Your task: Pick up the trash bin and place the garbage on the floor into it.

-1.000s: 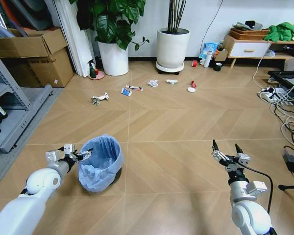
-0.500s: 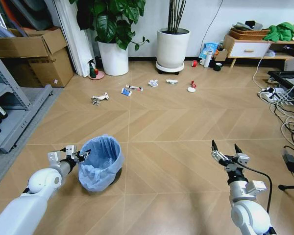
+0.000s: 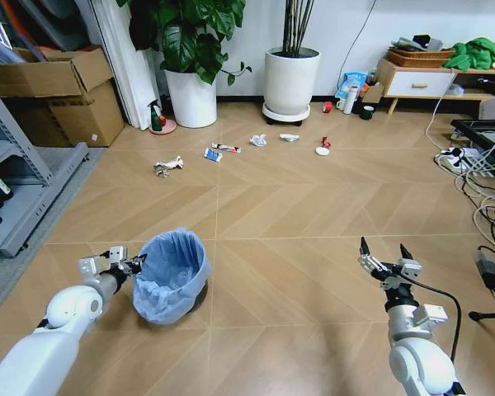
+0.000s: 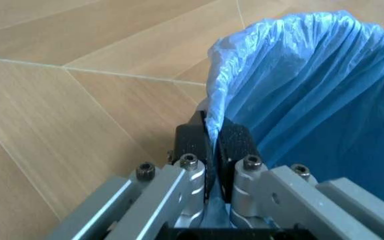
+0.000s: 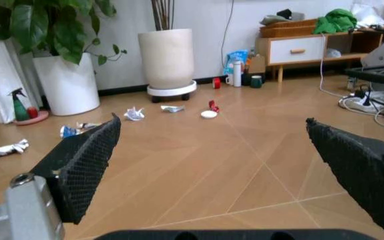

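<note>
- Pinching the rim of the trash bin (image 3: 172, 275) on the side nearest my left arm, my left gripper (image 4: 211, 150) had its two dark fingers (image 4: 190, 144) clamped together on the lip, with the crinkled blue bag (image 4: 312, 100) caught between them.
- Seen from the head, the bin stood on the wooden floor (image 3: 297, 214) just to the inside of my left gripper (image 3: 125, 263), its open mouth facing up and leaning a little toward the middle of the room.
- My right gripper (image 3: 384, 258) hung over bare floor, well apart from the bin, its fingers (image 5: 85, 160) spread wide and holding nothing.
- Straight ahead, well beyond both arms, the garbage lay in a loose row running across the room: a crumpled paper wad (image 3: 167, 166) at the left end, then a flattened blue-white box (image 3: 213, 154), another paper wad (image 3: 258, 140), and a red wrapper (image 3: 325, 143) beside a white lid (image 3: 322, 151) at the right end.
- I judged that everything turned on this: the litter lay forward of the bin, the left end of the row nearer my left arm, the right end nearer my free right arm.
</note>
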